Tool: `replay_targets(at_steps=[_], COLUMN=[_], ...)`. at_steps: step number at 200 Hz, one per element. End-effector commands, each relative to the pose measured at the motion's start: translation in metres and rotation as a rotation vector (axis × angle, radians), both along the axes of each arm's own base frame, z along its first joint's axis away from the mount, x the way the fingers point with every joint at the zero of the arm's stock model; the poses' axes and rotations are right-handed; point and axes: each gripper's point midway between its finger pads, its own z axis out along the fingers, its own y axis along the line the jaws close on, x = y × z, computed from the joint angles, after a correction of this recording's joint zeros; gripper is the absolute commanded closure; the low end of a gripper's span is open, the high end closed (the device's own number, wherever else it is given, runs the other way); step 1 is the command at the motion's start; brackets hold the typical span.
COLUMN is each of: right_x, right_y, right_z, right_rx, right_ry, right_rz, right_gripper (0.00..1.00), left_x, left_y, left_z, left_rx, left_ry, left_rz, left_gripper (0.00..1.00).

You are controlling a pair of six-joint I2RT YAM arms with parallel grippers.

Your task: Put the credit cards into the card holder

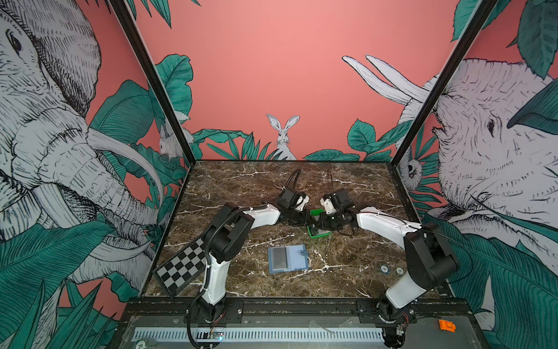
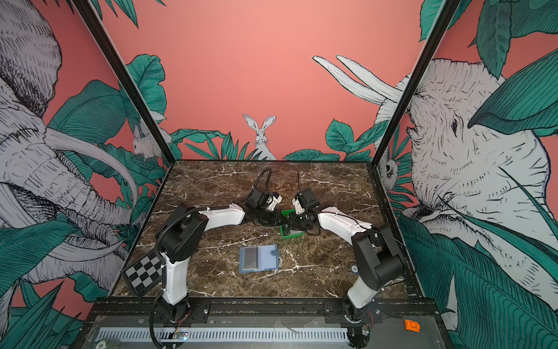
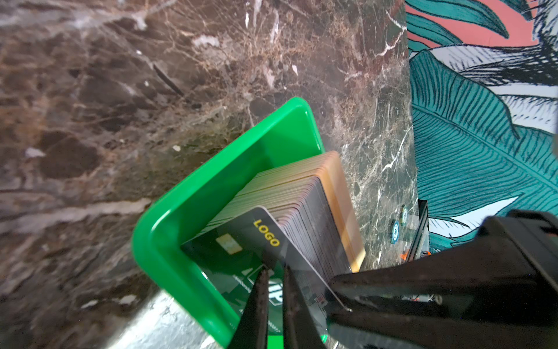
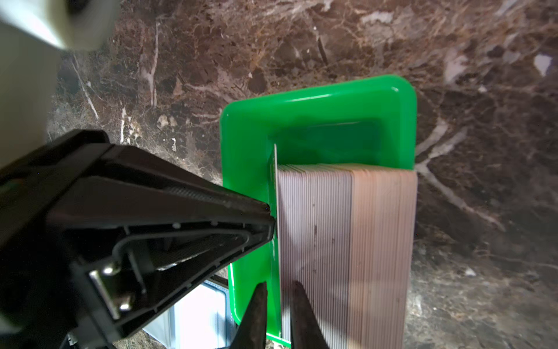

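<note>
Black plastic "LOGO" credit card (image 3: 256, 238), seemingly stiff, slick and light, leans off the upright card stack (image 4: 347, 241) in a small green plastic tray (image 4: 317, 102). The left gripper (image 3: 274, 269), nearly closed, rests its tip against the card's face. The right gripper (image 4: 279, 285) straddles the same card, narrowly parted, grip unclear. The slate-blue folding card holder (image 1: 288, 258) lies open near the tray.

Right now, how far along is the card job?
Done: holder lies open; a grey panel fills one pocket, maybe already loaded. In hand: right gripper looks closed on one card at the end of the stack in the tray; left gripper shut, tip at it. Left: nearly the whole stack.
</note>
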Motion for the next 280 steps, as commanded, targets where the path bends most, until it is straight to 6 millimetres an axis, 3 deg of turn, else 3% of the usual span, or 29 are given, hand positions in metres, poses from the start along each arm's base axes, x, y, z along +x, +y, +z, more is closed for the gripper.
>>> replay_targets(at_steps=[1, 203, 212, 280], right_x=[-0.004, -0.004, -0.003, -0.004], right_y=[-0.001, -0.008, -0.008, -0.012], right_z=[-0.008, -0.006, 0.007, 0.021], right_rx=[-0.022, -0.071, -0.056, -0.045], right_ry=[0.008, -0.016, -0.048, -0.08], right_rz=[0.003, -0.012, -0.015, -0.042], right_gripper=[0.86, 1.0, 1.0, 1.0], left_x=[-0.006, -0.003, -0.003, 0.0], left_y=[0.01, 0.009, 0.009, 0.011], left_z=[-0.022, -0.011, -0.008, 0.016], left_rx=[0.073, 0.062, 0.06, 0.032], left_ry=[0.046, 0.021, 0.013, -0.048], left_rz=[0.01, 0.012, 0.012, 0.025], left_gripper=[0.86, 0.86, 0.86, 0.86])
